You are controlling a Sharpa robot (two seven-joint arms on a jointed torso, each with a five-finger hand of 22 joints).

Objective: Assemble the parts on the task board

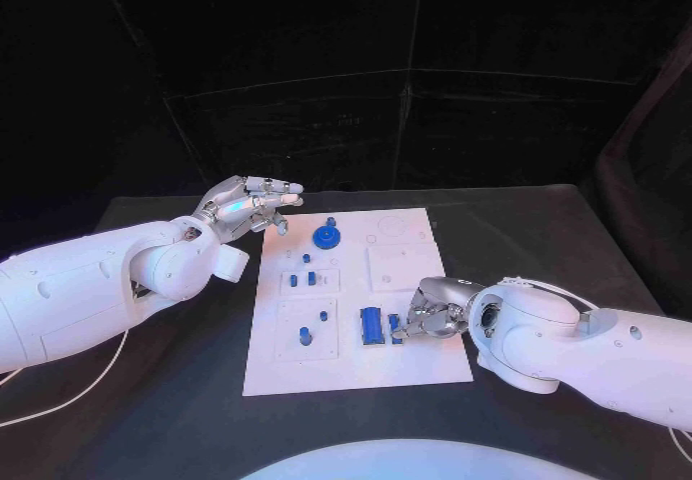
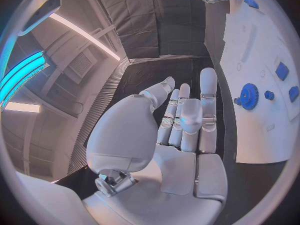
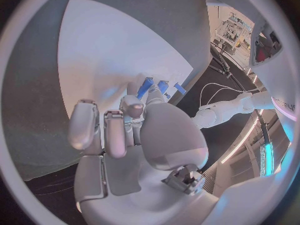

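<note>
On the black bench (image 1: 173, 400), the right hand (image 1: 428, 312) hangs closed above a blue part (image 1: 374, 327) at the task board (image 1: 418, 365) near edge, while the left hand (image 1: 248, 207), fingers apart and holding nothing, hovers beside the board's far corner.

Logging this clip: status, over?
Left hand open, off the board. Right hand above blue parts; grasp unclear. Nothing blocking.

white task board (image 1: 418, 372), blue parts (image 1: 327, 238), black table (image 1: 548, 230), silver hands, perhaps grey-tinged.
</note>
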